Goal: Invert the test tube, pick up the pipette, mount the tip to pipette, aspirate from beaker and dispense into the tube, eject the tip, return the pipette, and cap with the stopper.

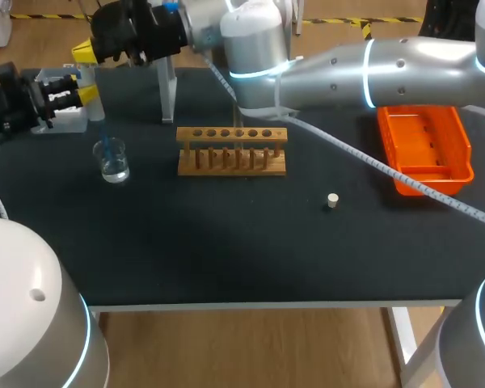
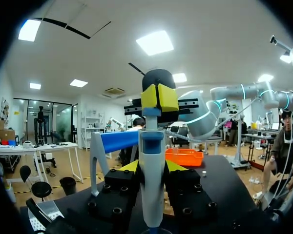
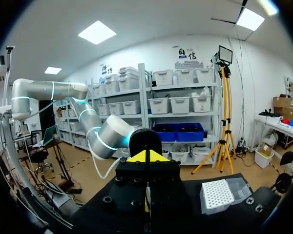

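Now left jaws pinch white-blue pipette (image 2: pixel 152 180), dipped in clear beaker (image 1: pixel 113 166); right jaws pressed together.

On the left of the table (image 1: pixel 226 250), the beaker (image 1: pixel 112 161) stands just in front of the tip box (image 1: pixel 65 121). My left gripper (image 1: pixel 87 96) clasps the pipette (image 2: pixel 151 185) upright over the beaker, its lower end reaching down into it. My right gripper (image 2: pixel 159 97), fingers together, is right at the pipette's top. The stand (image 1: pixel 167 89) is behind and right of the beaker, and the tube rack (image 1: pixel 232 151) is to the beaker's right, mid-table. The stopper (image 1: pixel 332 200) lies right of the rack and nearer me, with the tray (image 1: pixel 461 174) at the right edge.
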Robot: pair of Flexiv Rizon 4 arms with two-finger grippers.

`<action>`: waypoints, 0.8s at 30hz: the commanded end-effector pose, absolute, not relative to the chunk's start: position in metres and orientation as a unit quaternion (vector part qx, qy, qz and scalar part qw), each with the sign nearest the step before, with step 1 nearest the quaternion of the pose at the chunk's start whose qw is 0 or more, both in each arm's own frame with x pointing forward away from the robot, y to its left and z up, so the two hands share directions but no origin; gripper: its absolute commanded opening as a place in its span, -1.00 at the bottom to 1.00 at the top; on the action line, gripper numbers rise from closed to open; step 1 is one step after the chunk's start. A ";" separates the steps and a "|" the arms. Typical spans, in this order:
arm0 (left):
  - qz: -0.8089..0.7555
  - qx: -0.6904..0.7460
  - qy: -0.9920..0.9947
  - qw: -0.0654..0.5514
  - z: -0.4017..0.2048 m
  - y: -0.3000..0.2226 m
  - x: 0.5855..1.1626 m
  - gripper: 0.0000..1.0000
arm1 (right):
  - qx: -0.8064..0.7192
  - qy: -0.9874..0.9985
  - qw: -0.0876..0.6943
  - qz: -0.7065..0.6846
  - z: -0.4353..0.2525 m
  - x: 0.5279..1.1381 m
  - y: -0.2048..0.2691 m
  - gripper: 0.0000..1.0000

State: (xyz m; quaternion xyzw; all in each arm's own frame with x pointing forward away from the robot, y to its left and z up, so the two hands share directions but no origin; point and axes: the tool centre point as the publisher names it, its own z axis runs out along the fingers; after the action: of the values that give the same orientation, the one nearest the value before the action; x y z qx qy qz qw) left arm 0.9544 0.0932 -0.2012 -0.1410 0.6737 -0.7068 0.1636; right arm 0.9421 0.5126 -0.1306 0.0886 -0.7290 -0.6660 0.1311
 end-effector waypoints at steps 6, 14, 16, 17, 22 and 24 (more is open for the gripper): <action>-0.707 -0.140 0.674 0.162 -0.200 0.094 0.954 -1.00 | 0.098 -0.721 0.118 -0.676 -0.115 0.948 0.508 -1.00; -0.707 -0.140 0.674 0.162 -0.200 0.094 0.954 -1.00 | 0.098 -0.723 0.089 -0.678 -0.088 0.950 0.478 1.00; -0.707 -0.140 0.674 0.162 -0.200 0.094 0.954 -1.00 | 0.099 -0.725 0.081 -0.677 -0.082 0.950 0.468 1.00; -0.707 -0.140 0.674 0.162 -0.200 0.094 0.954 -1.00 | 0.100 -0.726 0.078 -0.676 -0.079 0.950 0.462 1.00; -0.707 -0.140 0.674 0.162 -0.200 0.094 0.954 -1.00 | 0.101 -0.734 0.062 -0.669 -0.063 0.947 0.423 1.00; -0.707 -0.140 0.674 0.162 -0.200 0.094 0.954 -1.00 | 0.101 -0.738 0.056 -0.665 -0.058 0.946 0.407 1.00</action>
State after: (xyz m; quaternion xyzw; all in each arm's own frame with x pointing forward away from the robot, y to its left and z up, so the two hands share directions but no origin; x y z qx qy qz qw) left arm 0.9542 0.0936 -0.1997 -0.1407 0.6739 -0.7068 0.1631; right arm 0.9582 0.4487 -0.0695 0.1103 -0.7285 -0.6727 0.0677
